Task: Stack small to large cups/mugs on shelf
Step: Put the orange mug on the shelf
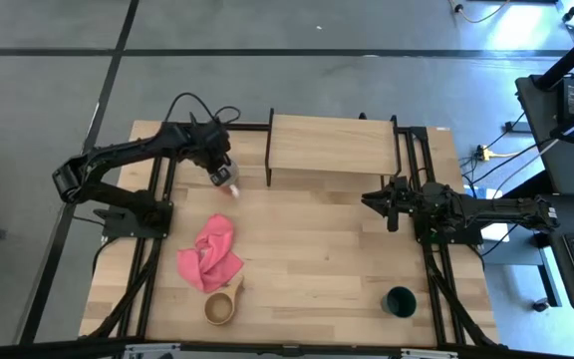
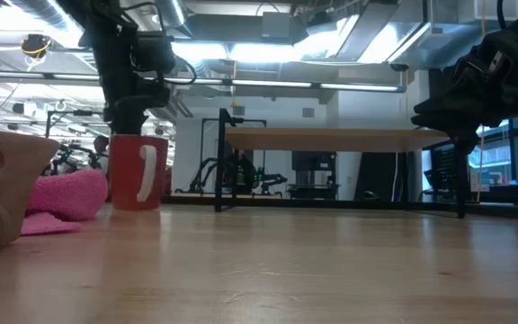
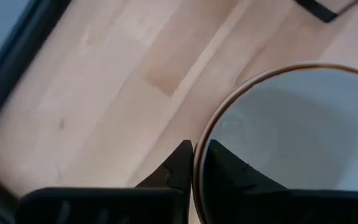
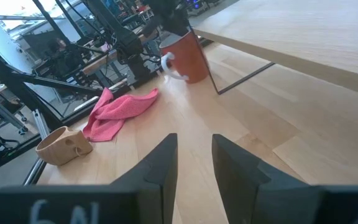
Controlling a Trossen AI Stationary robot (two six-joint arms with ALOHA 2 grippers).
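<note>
Left gripper (image 1: 223, 178) pinches the rim of the red mug (image 1: 229, 185) near the bench's far left corner.

The mug stands upright on the bench (image 1: 317, 249) just off the shelf's (image 1: 332, 143) left end, one finger inside its white wall, one outside. The pink cloth (image 1: 209, 254) lies toward the near left, with the tan wooden cup (image 1: 223, 304) just beside it at the near edge. The dark green cup (image 1: 400, 301) stands near the near right corner. The right gripper (image 1: 371, 202) waits by the right edge, its fingers slightly apart, holding nothing.
</note>
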